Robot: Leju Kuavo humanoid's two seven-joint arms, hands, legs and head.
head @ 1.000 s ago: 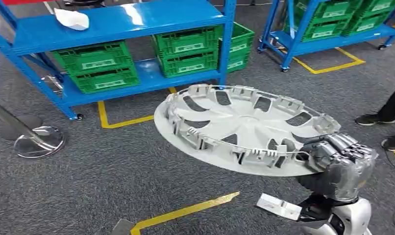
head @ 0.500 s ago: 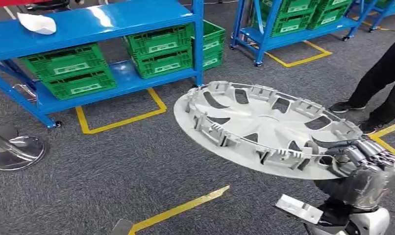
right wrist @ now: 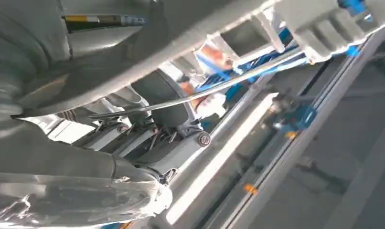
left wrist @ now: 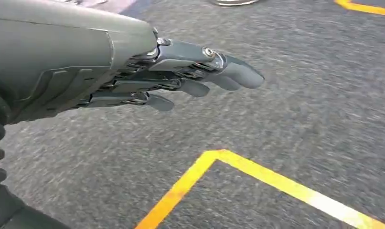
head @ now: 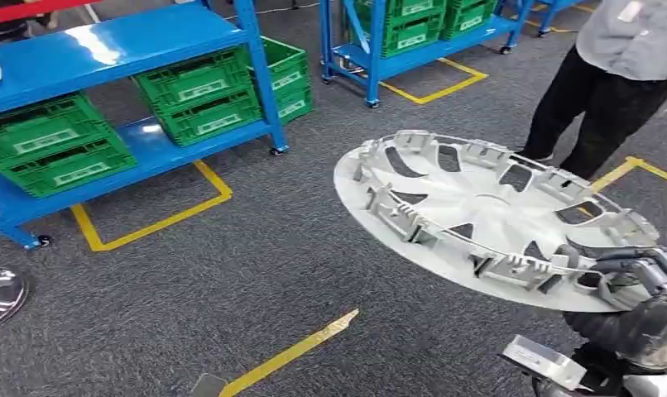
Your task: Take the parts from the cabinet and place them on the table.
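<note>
Carpet (head: pixel 231 289) lies open ahead, bounded by blue shelving (head: pixel 107 50) with green crates (head: pixel 199 95) and a standing person (head: pixel 611 74). Right robot hand (head: pixel 636 285) grips the near rim of the silver wheel cover (head: pixel 479 211) — held aloft, tilted, its far edge seemingly short of the person's legs. Left robot hand (left wrist: pixel 181 76) hangs empty over the carpet — fingers extended, slightly apart.

Grey wheel cover (head: pixel 479 215), inner side up, tilted, above floor.
</note>
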